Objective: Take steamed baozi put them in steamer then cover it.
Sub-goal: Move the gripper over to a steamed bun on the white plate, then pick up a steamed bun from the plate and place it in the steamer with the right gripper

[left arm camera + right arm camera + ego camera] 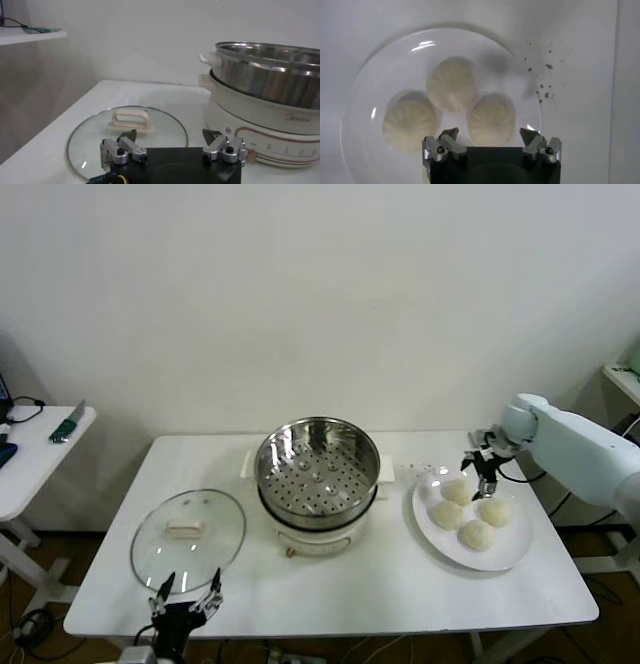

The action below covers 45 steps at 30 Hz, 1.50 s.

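Nearest to us, the left gripper [186, 592] hovers at the front edge of the white surface [330, 594], its jaws spread and holding nothing, just in front of the glass lid [188, 534] with its cream handle [131, 119]. Behind that, mid-surface, stands the steamer [317, 481], uncovered, its perforated tray bare. To its right the white plate [510, 552] carries the four steamed baozi [477, 534]. Farthest back, the right gripper [486, 469] hangs over the rear bun on the plate, jaws spread wide and empty; whether they touch the dough yet we cannot tell. From the wrist view three buns lie below, the closest roughly between the jaws [491, 119]. We judge these buns light, soft and easily dented, perhaps a little tacky, so we would take one low across its widest part with a gentle squeeze. The lid looks stiff, smooth and breakable; its handle is the place to hold.
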Motion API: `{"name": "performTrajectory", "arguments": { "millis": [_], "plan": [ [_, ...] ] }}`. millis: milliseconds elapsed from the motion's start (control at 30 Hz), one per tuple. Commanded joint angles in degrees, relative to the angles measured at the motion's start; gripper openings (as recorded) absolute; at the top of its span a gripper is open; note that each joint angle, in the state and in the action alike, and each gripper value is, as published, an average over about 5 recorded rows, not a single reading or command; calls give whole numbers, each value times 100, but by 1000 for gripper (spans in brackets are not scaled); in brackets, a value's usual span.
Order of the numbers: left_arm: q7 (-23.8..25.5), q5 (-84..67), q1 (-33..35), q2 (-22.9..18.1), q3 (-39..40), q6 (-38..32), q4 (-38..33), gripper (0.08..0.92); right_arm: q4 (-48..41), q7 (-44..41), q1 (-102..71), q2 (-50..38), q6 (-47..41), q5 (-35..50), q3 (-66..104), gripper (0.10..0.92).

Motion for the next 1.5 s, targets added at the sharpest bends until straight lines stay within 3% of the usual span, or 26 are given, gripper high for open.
{"name": "performTrajectory", "arguments": {
  "millis": [33,667,933,1067,1267,1500],
  "plan": [
    [0,1,3,3,-2,-9,10,823,-965,-113,-338,524,161,-316,338,823],
    [-9,-15,-7,10,5,-73,64,823,-1814,0,-483,1077,532,-787,756,818],
    [-12,-17,-12,16,17,-81,58,823,-1763,-79,-393,1063,554,-741,747,672],
    [-15,-16,5,14,28,-89,52,823,-1651,-108,-363,1002,540,-665,681,652],
    [-19,-8,17,11,40,-79,19,823,-1021,-162,157,685,540,-154,140,653],
    [-75,-6,39,83,61,-80,-35,823,784,-327,2272,248,760,1061,-1591,653]
  ]
}}
